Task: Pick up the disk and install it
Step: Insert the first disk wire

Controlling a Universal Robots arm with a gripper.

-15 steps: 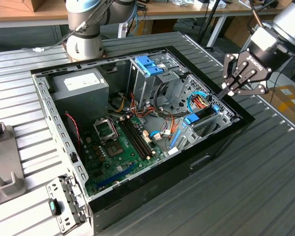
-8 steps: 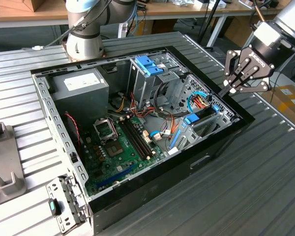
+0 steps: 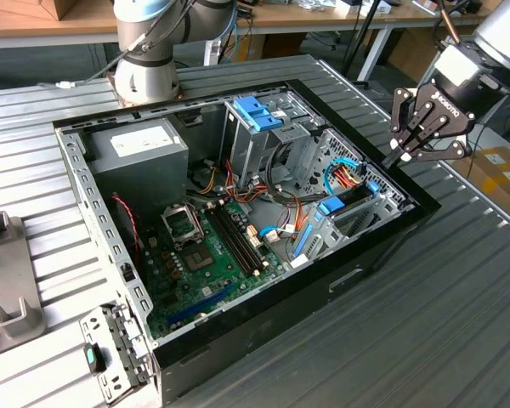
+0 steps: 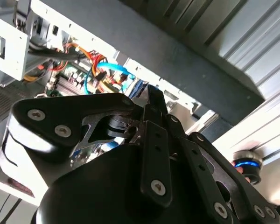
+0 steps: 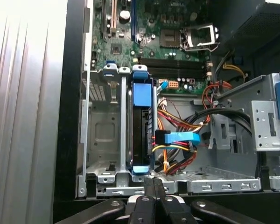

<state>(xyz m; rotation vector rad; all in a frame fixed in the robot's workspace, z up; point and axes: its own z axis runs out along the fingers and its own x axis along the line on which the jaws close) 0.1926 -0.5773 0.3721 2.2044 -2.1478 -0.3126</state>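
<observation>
Disk [image 5: 142, 135] seated in case bay, end effector [image 5: 154, 186] pinched closed just beside, "ROBOTIQ" legible on the gripper.

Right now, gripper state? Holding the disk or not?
Gripper: shut, empty, fingertips together above the case's edge. The disk sits upright in its bay, not held.

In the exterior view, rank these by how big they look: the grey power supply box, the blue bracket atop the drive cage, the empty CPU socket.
1. Power supply box, clearly largest.
2. CPU socket and blue bracket look about alike; not ranked.
</observation>
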